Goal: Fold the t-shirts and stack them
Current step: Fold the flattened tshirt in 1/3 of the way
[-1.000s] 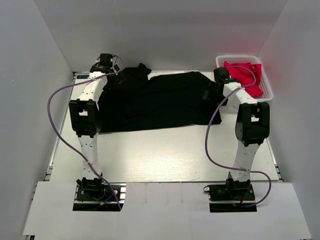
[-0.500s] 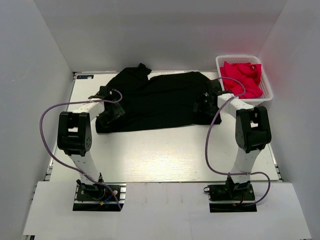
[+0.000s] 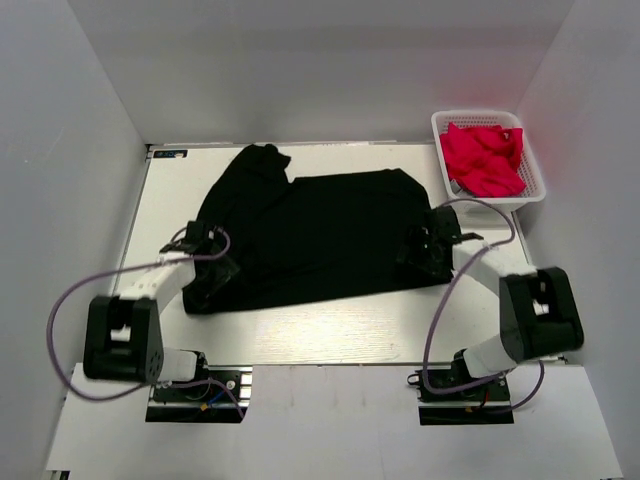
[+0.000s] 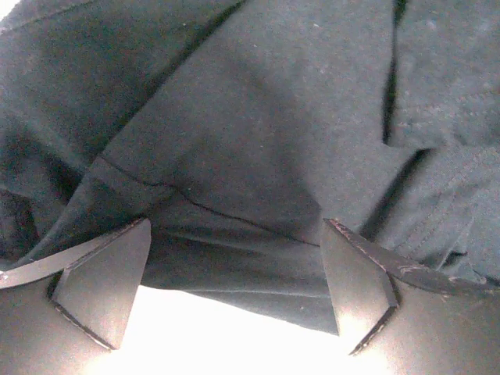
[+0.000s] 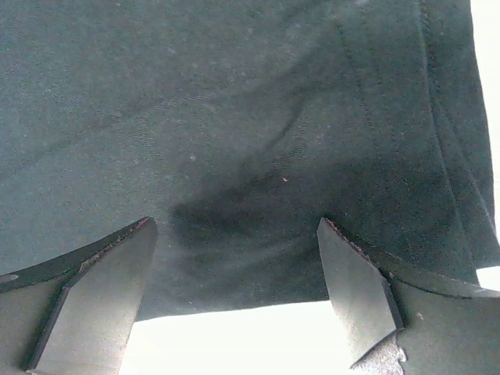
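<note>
A black t-shirt lies spread on the white table, with one sleeve bunched at the far left. My left gripper sits low at the shirt's near left corner. In the left wrist view it is open, and the shirt's folded edge lies between the fingers. My right gripper sits low at the near right corner. In the right wrist view it is open over the shirt's hem. Neither holds cloth. Pinkish-red shirts lie crumpled in a basket.
A white plastic basket stands at the table's far right corner. White walls enclose the table on the left, back and right. Both arms lie stretched low near the table's front, their cables looping beside them.
Both grippers have swept from the shirt's far side back to its near edge. The shirt now lies flatter, and its near hem reaches closer to the front.
</note>
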Motion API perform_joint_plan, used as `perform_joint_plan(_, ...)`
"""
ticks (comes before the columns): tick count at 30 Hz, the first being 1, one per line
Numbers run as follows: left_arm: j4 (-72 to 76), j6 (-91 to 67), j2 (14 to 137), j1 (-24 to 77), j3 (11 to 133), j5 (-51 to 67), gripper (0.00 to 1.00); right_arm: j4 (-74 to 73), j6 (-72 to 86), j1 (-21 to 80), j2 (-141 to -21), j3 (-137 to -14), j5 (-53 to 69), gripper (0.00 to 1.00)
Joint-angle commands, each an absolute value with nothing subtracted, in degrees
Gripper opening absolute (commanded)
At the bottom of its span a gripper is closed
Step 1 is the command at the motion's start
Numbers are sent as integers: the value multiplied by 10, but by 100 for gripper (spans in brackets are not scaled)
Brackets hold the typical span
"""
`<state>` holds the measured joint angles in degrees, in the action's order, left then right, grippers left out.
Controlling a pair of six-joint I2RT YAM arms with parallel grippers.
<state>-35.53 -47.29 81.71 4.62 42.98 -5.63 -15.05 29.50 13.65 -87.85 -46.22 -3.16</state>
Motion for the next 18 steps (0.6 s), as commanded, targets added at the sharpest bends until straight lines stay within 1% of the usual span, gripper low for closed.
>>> perform_joint_plan(1,-475,-524,731,45,353,-75,100,-230,318,149,-830,-387,-25,90)
perform_joint_plan(2,-500,-546,675,60,353,-80,100,-235,314,153,-818,-382,-18,90)
perform_joint_plan(3,-494,-534,644,60,348,-56,100,-238,315,156,-790,-380,-6,90)
perform_joint_plan(4,-486,-534,621,60,348,-20,100,-247,316,164,-782,-384,15,90)
perform_joint_plan(6,-441,-497,567,60,357,14,100,-249,314,173,-756,-410,46,90)
perform_joint_plan(9,-387,-462,560,60,392,57,100,-239,302,193,-730,-445,47,90)
perform_joint_plan(12,-364,-440,618,60,434,81,100,-238,293,195,-718,-467,47,90)
perform_joint_plan(14,-354,-425,684,65,459,89,100,-236,294,195,-722,-479,46,90)
perform_joint_plan(18,-354,-420,764,76,478,95,100,-234,297,193,-749,-489,47,90)
